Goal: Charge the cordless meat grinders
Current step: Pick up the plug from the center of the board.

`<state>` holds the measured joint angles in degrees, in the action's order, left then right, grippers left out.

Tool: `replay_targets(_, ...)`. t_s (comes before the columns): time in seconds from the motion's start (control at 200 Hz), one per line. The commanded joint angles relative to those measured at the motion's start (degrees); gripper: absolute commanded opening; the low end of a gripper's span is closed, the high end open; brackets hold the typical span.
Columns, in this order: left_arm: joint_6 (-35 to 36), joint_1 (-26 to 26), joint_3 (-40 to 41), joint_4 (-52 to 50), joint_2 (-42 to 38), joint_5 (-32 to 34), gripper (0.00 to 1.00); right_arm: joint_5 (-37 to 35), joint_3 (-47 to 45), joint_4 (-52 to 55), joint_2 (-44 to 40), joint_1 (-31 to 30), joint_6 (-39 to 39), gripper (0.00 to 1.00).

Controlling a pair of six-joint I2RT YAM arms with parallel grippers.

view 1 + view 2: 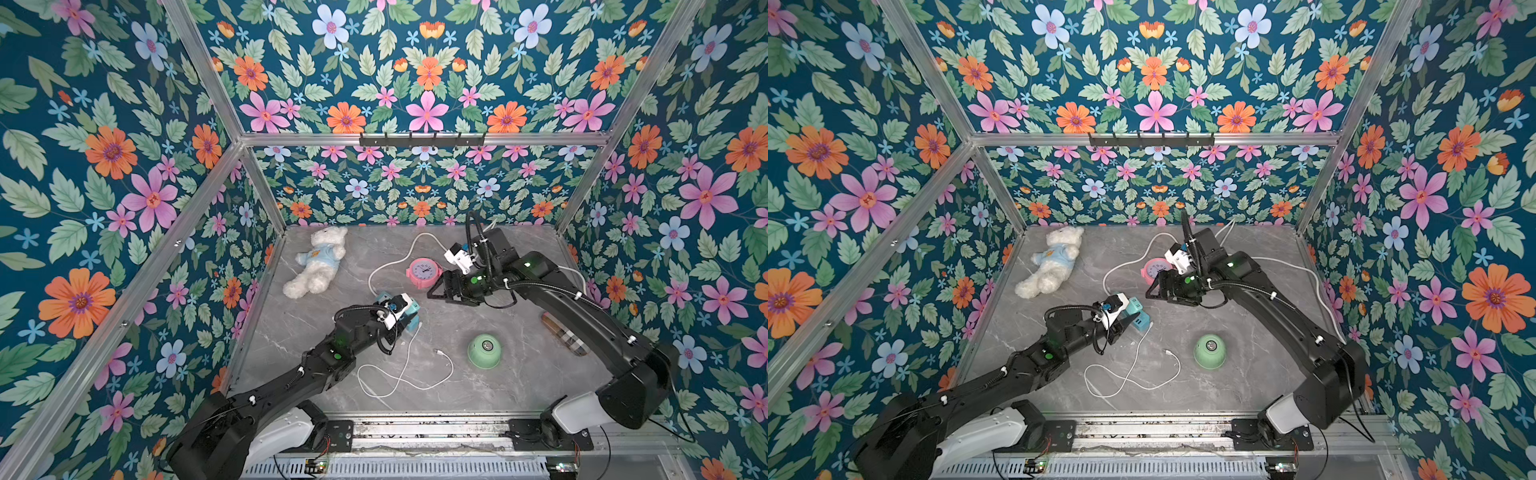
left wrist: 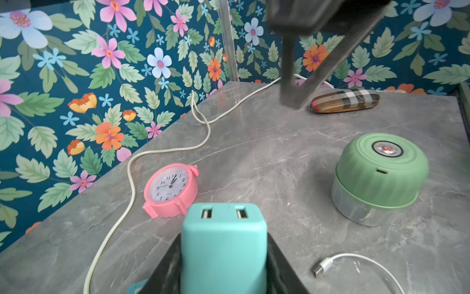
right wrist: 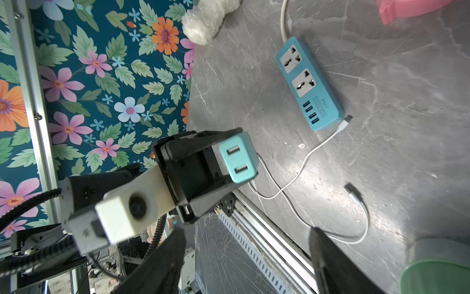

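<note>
Because the left gripper (image 3: 237, 157) clamps the teal plug adapter (image 2: 223, 244) only by its sides, raised near the blue power strip (image 3: 309, 84), it may twist or slip when pressed into a socket, and the loose white cable (image 1: 399, 374) could snag. The right gripper (image 1: 435, 290) hovers empty, jaws apart, beside the pink clock (image 1: 424, 272). The mint-green meat grinder (image 1: 484, 351) stands untouched toward the bench's (image 1: 519, 386) front edge.

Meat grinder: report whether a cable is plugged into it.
Not plugged in. The meat grinder stands upright, its side port empty; the white cable connector lies loose on the table beside it.
</note>
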<state>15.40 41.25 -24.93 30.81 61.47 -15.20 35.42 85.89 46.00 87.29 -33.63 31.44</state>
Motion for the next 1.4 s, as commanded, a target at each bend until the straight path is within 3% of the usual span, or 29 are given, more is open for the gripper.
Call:
replay_targets(0.0, 2.5, 0.1, -0.9, 2.4, 0.5, -3.9, 0.05, 0.6, 2.7, 2.2, 3.2, -2.1, -1.7, 0.77)
replay_targets(0.185, 0.6, 0.2, -1.7, 1.5, 1.1, -4.0, 0.06, -0.9, 4.8, 4.0, 6.8, -3.6, -4.7, 0.63)
replay_targets(0.535, -1.3, 0.3, -1.9, 2.1, 2.1, -4.6, 0.06, -2.9, 8.3, 5.2, 13.2, -5.6, -6.7, 0.50)
replay_targets(0.755, -1.9, 0.3, -1.9, 1.7, 2.4, -4.3, 0.07, -1.4, 8.4, 3.8, 14.5, -5.7, -6.4, 0.32)
replay_targets(0.885, -2.5, 0.3, -1.9, 1.4, 2.3, -3.5, 0.11, 0.4, 7.7, 2.6, 14.8, -5.7, -6.3, 0.12)
replay_targets(0.99, -3.5, 0.3, -1.5, 1.4, 2.0, -2.2, 0.31, 1.5, 6.9, 0.9, 14.5, -5.7, -6.1, 0.00)
replay_targets(1.155, -7.9, 0.3, 0.8, 0.2, -3.2, 1.4, 0.98, -2.6, 7.0, 1.3, 15.8, -4.7, -9.2, 0.00)
replay_targets(1.275, -17.3, 0.3, 3.5, -2.4, -11.0, 7.2, 0.99, -12.7, 8.7, 3.3, 18.3, -3.7, -17.1, 0.00)
replay_targets(1.395, -37.0, 0.1, 3.8, -11.6, -16.7, 24.7, 0.99, -19.4, 11.5, 2.2, 21.8, -3.9, -25.5, 0.00)
